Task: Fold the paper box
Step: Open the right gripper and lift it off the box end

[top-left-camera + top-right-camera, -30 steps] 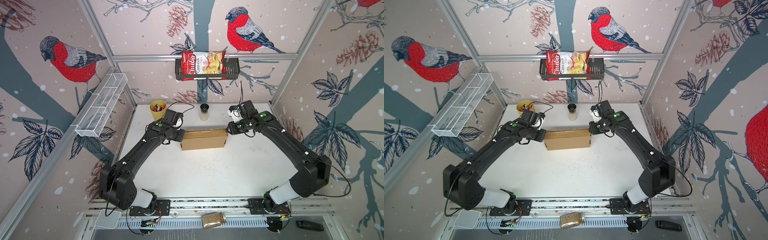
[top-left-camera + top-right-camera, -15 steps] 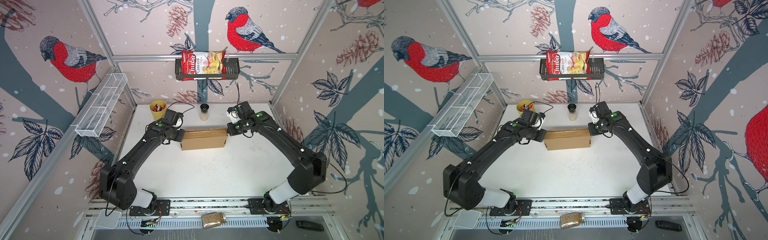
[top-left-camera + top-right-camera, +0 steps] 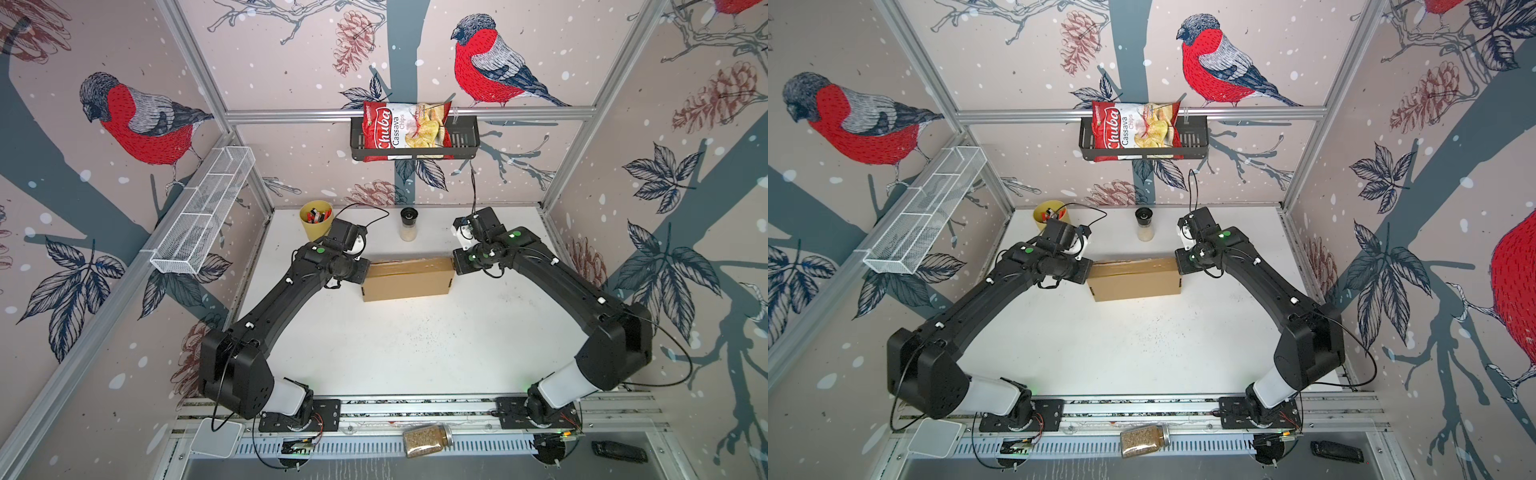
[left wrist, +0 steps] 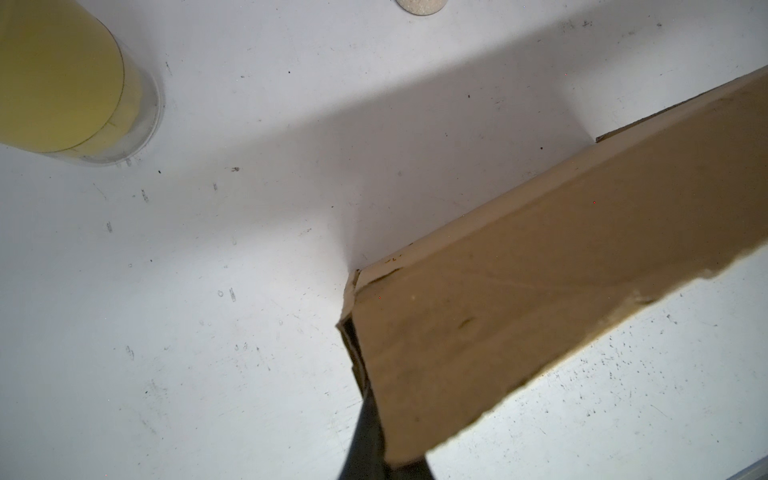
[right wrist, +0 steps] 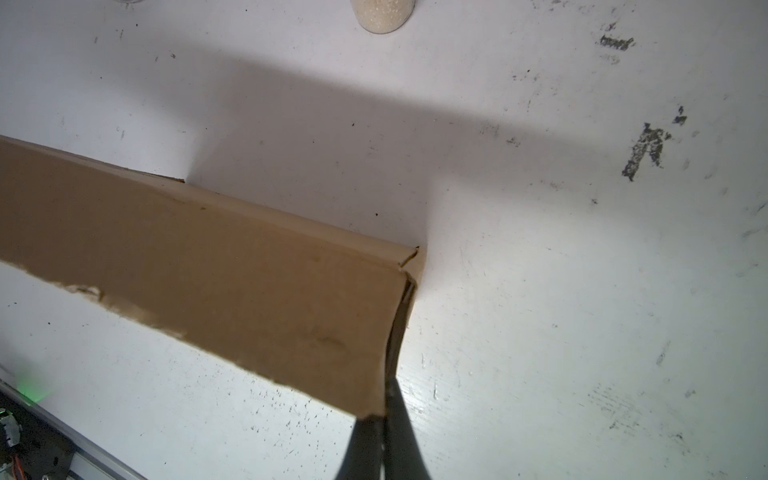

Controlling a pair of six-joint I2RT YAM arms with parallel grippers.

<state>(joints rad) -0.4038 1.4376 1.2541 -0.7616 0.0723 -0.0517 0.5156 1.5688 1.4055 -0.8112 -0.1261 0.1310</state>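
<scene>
Behind paper box [image 3: 407, 279], yellow cup [image 3: 314, 223], perhaps shaker [image 3: 409, 226]

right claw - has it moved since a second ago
Yes. The right claw has shifted slightly left in a top view, nearer the spice shaker, and closed on the right end of the paper box.

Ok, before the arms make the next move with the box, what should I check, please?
1. Left gripper shut on the box end: ok.
2. Right gripper shut on the other end: ok.
3. Box resting level on the table: ok.
4. Box fully closed along its far edge: cannot tell.
5. Clearance to shaker and cup: ok, both stand apart from the box.
</scene>
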